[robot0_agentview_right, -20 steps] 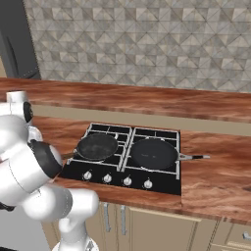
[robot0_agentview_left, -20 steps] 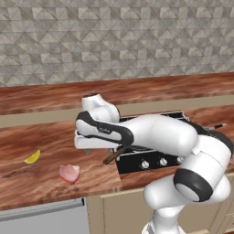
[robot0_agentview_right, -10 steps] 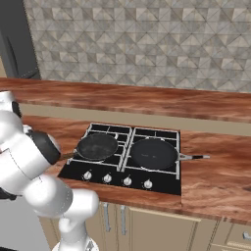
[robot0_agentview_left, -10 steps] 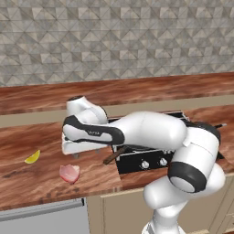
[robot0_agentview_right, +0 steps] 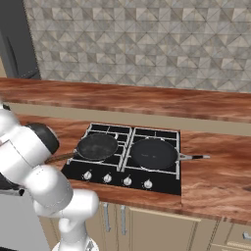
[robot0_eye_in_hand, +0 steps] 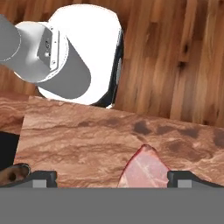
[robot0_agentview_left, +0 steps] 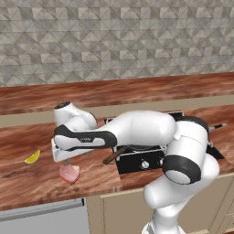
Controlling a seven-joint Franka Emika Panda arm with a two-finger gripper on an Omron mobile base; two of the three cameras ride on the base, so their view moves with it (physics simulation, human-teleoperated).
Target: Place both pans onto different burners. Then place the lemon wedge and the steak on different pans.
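Observation:
Two black pans sit on separate burners of the cooktop [robot0_agentview_right: 166, 182]. The left pan [robot0_agentview_right: 98, 146] has a brown handle [robot0_agentview_right: 61, 158], and the right pan [robot0_agentview_right: 153, 153] has a thin silver and black one. The pink steak [robot0_agentview_left: 69, 173] lies on the wooden counter left of the cooktop. The yellow lemon wedge [robot0_agentview_left: 32, 157] lies further left. My gripper [robot0_agentview_left: 72, 160] hangs open just above the steak. In the hand view the steak [robot0_eye_in_hand: 144, 170] lies between the fingertips [robot0_eye_in_hand: 41, 177], nearer the right one, and nothing is held.
My arm stretches left across the cooktop [robot0_agentview_left: 141, 162] and hides most of both pans in the left base view. The brown handle [robot0_agentview_left: 114, 156] sticks out over the counter close to my hand. A raised wooden ledge [robot0_agentview_right: 147, 98] runs behind the cooktop below the tiled wall.
The arm has swung left and downward, from over the cooktop's edge to right above the steak. The jaws stayed open. Pans, steak and lemon have not moved.

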